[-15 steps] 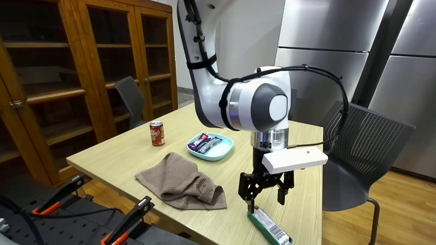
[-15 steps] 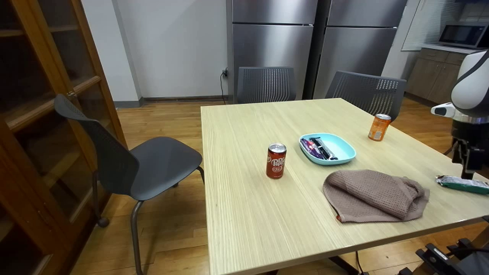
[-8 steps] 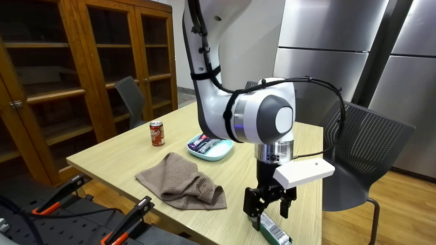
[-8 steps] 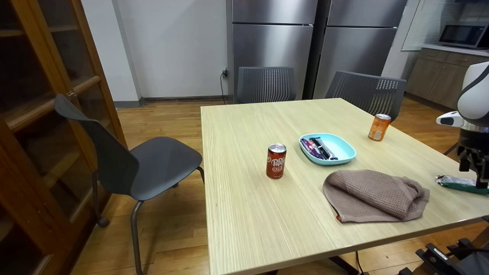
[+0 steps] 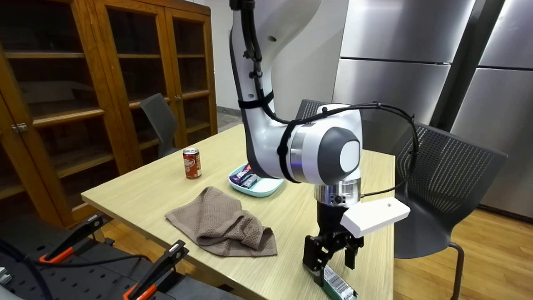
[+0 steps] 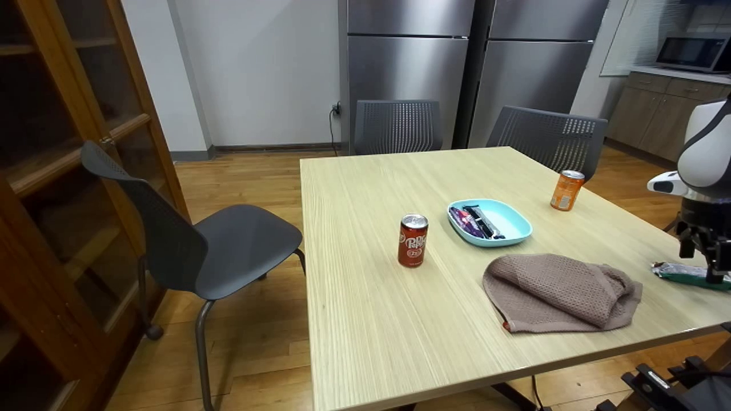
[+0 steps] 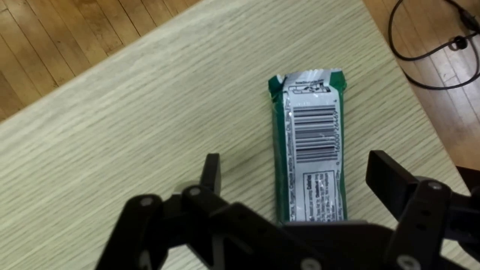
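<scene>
A green and silver wrapped bar lies flat on the table, its barcode side up. My gripper stands open over it in the wrist view, one finger on each side and table showing between finger and wrapper. The bar's near end is hidden behind the gripper body. In an exterior view the gripper hangs low over the bar, with a finger covering part of it. At the right edge of an exterior view, the gripper also overlaps the bar. Nothing is held.
A brown cloth lies beside the arm. Farther off are a light blue plate with two wrapped bars, a red can and an orange can. The table's corner edges lie near the bar; a grey chair stands alongside.
My gripper has come down toward the bar and turned somewhat about its upright axis. The jaws have stayed apart, and the bar has not moved.
</scene>
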